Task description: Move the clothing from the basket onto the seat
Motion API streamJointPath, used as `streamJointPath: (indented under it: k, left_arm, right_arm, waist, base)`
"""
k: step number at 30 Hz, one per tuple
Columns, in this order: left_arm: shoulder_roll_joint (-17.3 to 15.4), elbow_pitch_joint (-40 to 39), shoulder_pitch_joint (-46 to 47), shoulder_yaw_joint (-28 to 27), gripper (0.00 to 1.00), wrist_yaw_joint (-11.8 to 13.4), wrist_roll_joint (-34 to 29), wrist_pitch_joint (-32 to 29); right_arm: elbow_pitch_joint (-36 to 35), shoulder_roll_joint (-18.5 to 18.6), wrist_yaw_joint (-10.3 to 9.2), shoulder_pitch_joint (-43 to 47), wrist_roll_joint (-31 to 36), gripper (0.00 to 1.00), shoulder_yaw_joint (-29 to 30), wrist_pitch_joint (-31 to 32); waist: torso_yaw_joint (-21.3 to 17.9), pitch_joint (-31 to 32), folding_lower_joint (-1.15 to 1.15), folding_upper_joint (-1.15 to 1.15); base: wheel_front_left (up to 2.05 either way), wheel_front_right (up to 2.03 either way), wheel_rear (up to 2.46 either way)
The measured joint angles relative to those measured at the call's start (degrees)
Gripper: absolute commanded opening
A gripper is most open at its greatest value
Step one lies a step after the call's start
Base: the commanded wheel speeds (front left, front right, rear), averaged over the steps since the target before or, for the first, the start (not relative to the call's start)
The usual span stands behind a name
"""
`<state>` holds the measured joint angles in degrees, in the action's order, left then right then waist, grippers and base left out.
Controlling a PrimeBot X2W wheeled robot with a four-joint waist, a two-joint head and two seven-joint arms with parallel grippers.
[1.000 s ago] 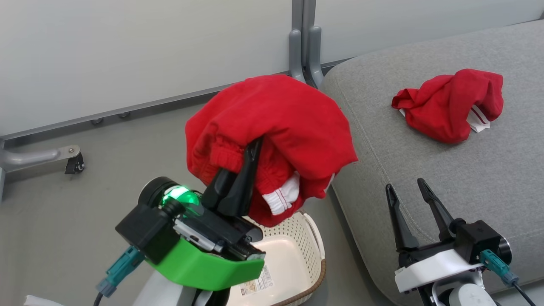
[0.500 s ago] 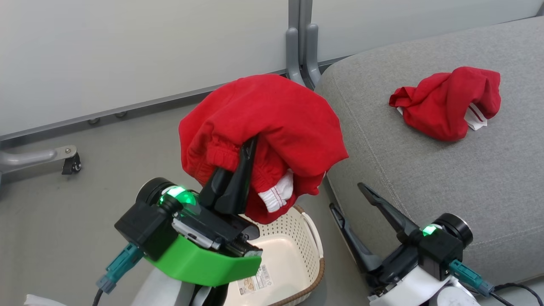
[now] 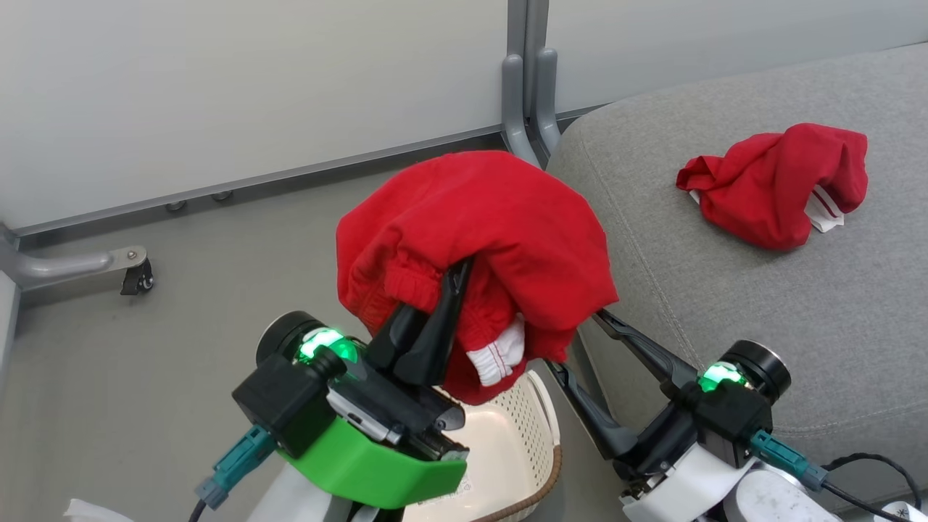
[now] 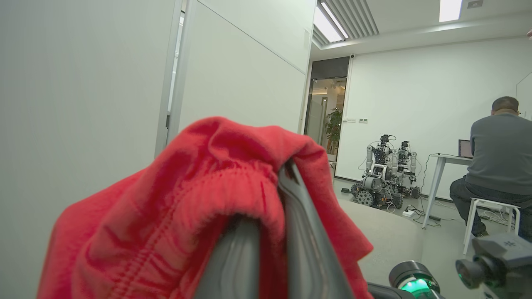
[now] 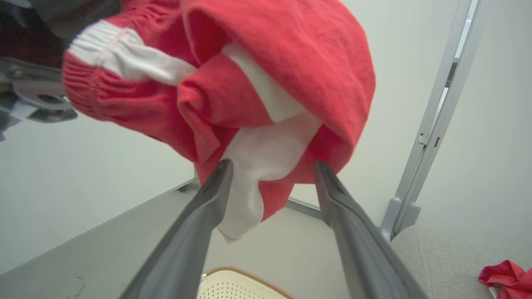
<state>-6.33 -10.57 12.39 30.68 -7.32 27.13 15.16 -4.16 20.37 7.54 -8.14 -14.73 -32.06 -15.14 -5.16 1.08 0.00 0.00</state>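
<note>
We've garment (image 3: 493,225) pinched in left fingers (image 3: 433,326) over basket (image 3: 529,435); right fingers (image 3: 638,344) spread, tips flanking its low hem; seat (image 3: 725,290) rightward.

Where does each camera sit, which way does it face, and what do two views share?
Head view: on the head, facing forward and down at the basket and seat; left end effector shut on the held garment, right end effector open beside it.
Left wrist view: on the left wrist, facing across the room towards a seated person; own fingers clamp the garment.
Right wrist view: on the right wrist, facing up under the garment; own fingers spread.
Shared: the held garment, in all three.
</note>
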Motion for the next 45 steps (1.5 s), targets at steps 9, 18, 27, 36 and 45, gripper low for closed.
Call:
streamJointPath:
  k: [9, 18, 27, 36, 45]
  left_arm:
    - [-0.3, -0.2, 0.6, 2.8, 0.0, 0.0, 0.0, 0.0]
    - [-0.6, 0.5, 1.2, 5.5, 0.0, 0.0, 0.7, 0.0]
    - [-0.7, 1.8, 1.5, 8.3, 0.0, 0.0, 1.7, 0.0]
    - [-1.2, 2.9, 1.5, 9.6, 0.0, 0.0, 2.5, 0.0]
    - [-1.2, 3.0, 1.5, 9.0, 0.0, 0.0, 2.5, 0.0]
  right_arm:
    - [2.6, -0.3, 0.0, -3.9, -1.4, 1.0, -2.6, 0.0]
    - [4.5, -0.9, 0.0, -8.3, 0.2, 1.0, -6.5, 0.0]
    - [6.5, -4.0, 0.0, -9.9, 2.9, 1.0, -5.0, 0.0]
    - [7.1, -5.6, 0.0, -9.8, 3.3, 0.0, -3.9, 0.0]
    - [6.2, -6.4, 0.0, -9.1, 3.0, 0.0, -2.5, 0.0]
  waist:
    - [0.9, 0.1, 0.0, 0.0]
    - [1.8, -0.1, 0.0, 0.0]
    - [2.8, 0.1, 0.0, 0.0]
    - [4.1, 0.6, 0.0, 0.0]
    - [4.2, 0.4, 0.0, 0.0]
  base:
    - [0.0, 0.0, 0.0]
    - [0.0, 0.0, 0.0]
    - [0.0, 0.0, 0.0]
    - [0.0, 0.0, 0.0]
    - [0.0, 0.0, 0.0]
